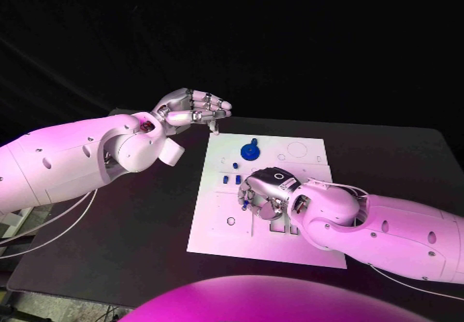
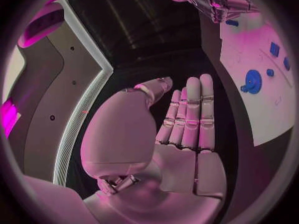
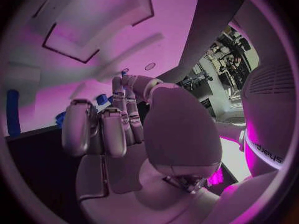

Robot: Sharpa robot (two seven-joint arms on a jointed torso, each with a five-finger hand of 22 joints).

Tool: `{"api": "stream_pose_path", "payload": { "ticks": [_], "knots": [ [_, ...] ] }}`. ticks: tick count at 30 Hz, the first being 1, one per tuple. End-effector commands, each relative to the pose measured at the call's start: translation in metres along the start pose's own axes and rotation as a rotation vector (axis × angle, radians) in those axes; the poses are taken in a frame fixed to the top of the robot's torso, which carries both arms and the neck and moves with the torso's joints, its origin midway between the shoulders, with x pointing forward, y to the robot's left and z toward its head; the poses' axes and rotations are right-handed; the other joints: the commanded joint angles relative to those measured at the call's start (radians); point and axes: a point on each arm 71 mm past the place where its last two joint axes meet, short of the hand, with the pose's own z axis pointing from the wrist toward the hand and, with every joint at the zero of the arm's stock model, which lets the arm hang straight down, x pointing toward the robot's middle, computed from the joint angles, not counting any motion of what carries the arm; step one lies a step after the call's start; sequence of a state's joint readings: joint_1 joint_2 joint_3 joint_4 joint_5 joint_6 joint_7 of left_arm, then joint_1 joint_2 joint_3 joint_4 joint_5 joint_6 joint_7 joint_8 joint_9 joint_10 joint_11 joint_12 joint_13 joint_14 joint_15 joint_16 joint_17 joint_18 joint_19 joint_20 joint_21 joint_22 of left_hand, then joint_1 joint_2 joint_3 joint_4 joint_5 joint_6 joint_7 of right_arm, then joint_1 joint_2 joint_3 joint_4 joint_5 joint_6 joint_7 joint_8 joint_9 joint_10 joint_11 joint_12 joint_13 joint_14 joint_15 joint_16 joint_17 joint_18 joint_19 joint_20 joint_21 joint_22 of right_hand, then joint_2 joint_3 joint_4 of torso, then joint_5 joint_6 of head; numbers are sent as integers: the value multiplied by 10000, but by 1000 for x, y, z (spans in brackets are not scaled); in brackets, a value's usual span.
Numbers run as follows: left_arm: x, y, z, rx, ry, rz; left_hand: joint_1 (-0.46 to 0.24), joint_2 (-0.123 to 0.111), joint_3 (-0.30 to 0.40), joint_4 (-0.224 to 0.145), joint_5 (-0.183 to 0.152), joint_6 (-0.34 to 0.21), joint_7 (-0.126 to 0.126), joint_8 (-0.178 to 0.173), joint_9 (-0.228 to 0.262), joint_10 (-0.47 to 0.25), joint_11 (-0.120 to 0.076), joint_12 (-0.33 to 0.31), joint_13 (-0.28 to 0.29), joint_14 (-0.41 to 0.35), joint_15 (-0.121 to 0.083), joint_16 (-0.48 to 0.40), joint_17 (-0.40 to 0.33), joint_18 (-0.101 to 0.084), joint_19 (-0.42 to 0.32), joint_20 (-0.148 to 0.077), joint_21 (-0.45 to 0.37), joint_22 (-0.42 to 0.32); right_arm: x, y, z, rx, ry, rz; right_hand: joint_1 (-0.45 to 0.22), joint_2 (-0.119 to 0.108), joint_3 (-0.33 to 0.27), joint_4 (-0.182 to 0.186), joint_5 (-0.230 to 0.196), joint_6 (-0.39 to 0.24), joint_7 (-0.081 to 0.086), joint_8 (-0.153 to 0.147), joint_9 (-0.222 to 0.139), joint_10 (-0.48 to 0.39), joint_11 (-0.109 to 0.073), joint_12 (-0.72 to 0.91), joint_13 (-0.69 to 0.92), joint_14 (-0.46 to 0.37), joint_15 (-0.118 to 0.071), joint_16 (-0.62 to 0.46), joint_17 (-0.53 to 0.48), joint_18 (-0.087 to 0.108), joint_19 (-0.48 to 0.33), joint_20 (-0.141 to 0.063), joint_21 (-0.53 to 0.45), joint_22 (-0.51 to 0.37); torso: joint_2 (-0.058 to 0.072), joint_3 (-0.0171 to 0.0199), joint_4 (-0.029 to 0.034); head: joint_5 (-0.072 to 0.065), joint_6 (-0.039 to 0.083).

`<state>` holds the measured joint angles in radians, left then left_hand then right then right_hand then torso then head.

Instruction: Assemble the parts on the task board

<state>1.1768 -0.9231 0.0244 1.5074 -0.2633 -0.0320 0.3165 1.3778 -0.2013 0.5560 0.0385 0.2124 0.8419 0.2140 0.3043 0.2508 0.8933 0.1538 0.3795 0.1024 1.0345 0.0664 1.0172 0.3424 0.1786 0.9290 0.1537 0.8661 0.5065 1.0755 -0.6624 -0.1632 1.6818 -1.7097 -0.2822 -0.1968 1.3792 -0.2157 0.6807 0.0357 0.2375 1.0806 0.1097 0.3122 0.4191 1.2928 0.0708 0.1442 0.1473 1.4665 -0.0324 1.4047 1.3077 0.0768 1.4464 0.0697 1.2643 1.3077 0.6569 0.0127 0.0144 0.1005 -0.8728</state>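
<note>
Early stage: blue parts (image 1: 251, 150) still loose on task board (image 1: 308, 251), right hand (image 1: 266, 194) fingers curled on one mid-frame, left hand (image 1: 194, 107) empty, fingers extended.

Little can be read here. In the right wrist view, dark lettering runs along the robot's own white casing at the circle's rim, but it is too bent and cropped to make out with any certainty. The task board (image 1: 218, 225) carries no legible print, numbers or signs in any view.
</note>
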Motion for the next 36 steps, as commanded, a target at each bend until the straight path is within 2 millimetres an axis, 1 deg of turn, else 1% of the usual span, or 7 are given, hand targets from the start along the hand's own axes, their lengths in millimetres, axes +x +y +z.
{"api": "stream_pose_path", "payload": {
  "ticks": [1, 21, 36],
  "knots": [
    [2, -1, 0, 47, 186, 16, 19, 86, -49, 14, 50, -73, 55, 36, -15, -38, -4, -16, -17, -55, 18, -40, -11, 48, -51, 21, -38, -12, 6, -1, 0, 114, 419, -181, -20, 70, 30, -14, 30, 41, 35, 22, 13, 411, -328, 17, -3, 642, -55, 26, 242, -58, -18, -47, -25, 812, -2, -4, 0, -2, 2],
    [2, -1, 0, 31, 200, 25, 18, 93, -59, 11, 50, -82, 56, 45, -15, -56, -1, -8, -19, -57, 21, -34, -9, 50, -54, 27, -40, -14, 0, 3, -4, 13, -284, -146, -31, 63, 33, -35, 27, 36, 34, 26, 27, 412, -329, 5, 3, 642, -54, 31, 242, -76, 14, -46, 54, 861, 2, 7, 4, 27, 2],
    [1, 0, 0, -6, 232, 16, 19, 97, -65, 7, 50, -89, 57, 49, -16, -68, 1, -3, -21, -56, 23, -28, -6, 51, -54, 29, -39, -14, 0, 3, -4, 68, -280, -234, -33, 59, 36, -49, 26, 36, 34, 28, 34, 414, -330, 0, 7, 642, -54, 33, 242, -84, 28, -47, 89, 883, 0, -9, 0, 22, 2]
  ]
}}
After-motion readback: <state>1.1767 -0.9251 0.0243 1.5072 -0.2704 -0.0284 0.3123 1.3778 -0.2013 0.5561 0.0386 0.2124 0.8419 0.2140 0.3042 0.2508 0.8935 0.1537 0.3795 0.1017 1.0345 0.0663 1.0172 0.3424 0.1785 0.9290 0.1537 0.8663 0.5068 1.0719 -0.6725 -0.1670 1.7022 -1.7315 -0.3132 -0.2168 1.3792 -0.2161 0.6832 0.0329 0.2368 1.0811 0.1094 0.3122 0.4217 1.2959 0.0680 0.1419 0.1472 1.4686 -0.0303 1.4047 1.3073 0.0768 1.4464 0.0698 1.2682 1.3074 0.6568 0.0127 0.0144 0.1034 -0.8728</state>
